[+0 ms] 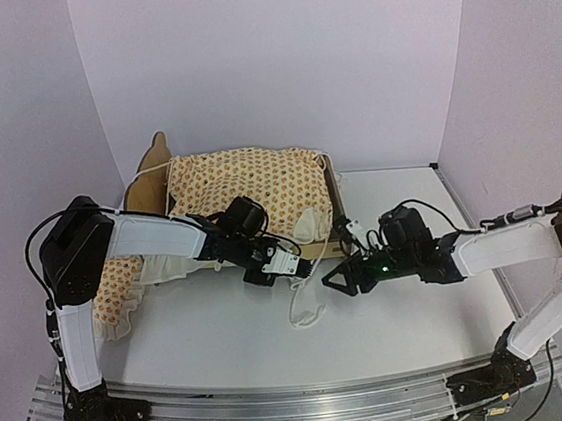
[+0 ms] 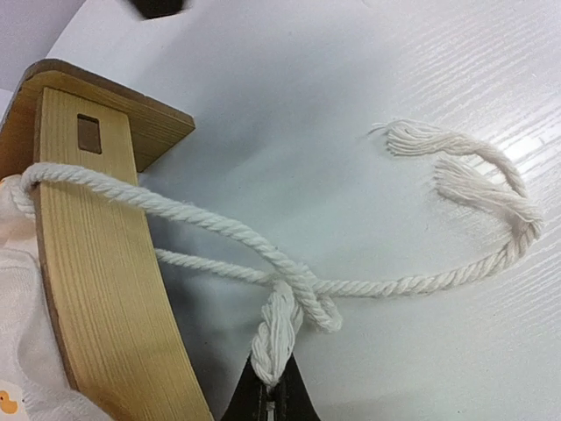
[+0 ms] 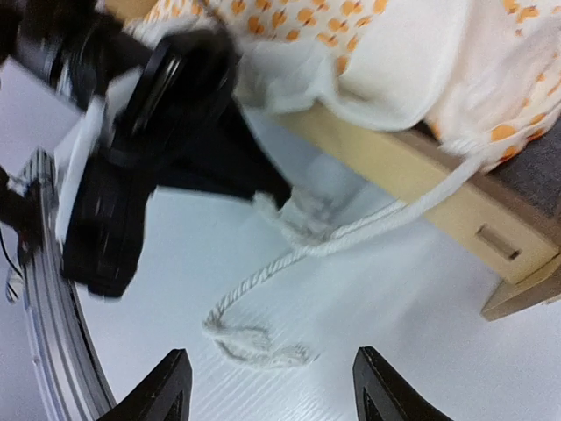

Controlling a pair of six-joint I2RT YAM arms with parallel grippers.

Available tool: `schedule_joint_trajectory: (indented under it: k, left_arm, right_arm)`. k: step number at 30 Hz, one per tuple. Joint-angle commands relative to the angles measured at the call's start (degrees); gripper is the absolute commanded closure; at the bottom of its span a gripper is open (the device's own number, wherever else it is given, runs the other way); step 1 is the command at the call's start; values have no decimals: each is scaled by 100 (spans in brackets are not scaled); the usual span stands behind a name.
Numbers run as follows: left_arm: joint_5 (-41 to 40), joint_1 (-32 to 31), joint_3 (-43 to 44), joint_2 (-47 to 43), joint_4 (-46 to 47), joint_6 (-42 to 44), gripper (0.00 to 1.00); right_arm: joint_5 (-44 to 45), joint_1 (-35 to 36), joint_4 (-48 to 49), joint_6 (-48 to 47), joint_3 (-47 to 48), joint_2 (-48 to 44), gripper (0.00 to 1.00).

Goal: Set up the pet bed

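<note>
The pet bed point(image 1: 332, 197) is a light-wood frame at the back of the table, covered by cream bedding with orange print point(image 1: 248, 186). A white rope point(image 2: 210, 224) loops around the bed's wooden corner post point(image 2: 96, 263) and crosses into a loose knot point(image 2: 307, 294). My left gripper point(image 2: 267, 399) is shut on one rope strand just below that knot. The rope's frayed end point(image 3: 254, 346) lies on the table, just ahead of my right gripper point(image 3: 273, 377). That gripper stands open and holds nothing. In the top view, the left gripper point(image 1: 303, 260) and right gripper point(image 1: 333, 280) sit close together at the bed's front right corner.
A cream, orange-print pillow point(image 1: 118, 288) hangs off the bed's near left side beside the left arm. The scalloped headboard point(image 1: 158, 158) stands at the back left. Pale lilac walls enclose the table on three sides. In the right wrist view, the left gripper's black body point(image 3: 149, 132) looms close.
</note>
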Motion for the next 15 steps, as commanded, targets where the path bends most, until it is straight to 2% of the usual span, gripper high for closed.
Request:
schedule_joint_trajectory:
  k: [1,10,15]
  left_arm:
    - [-56,26,501,-291,-496,-504,100]
    - [-173,60,550,-304,-603,-785,100]
    - [-172,70,548,-303,-579,-791,100]
  right_arm:
    - [700,738,-536,-1377,-94,77,36]
    - [905,1303,-932,-2411,1108,1645,29]
    - [450,1395,-1016,-2775,1396,2085,27]
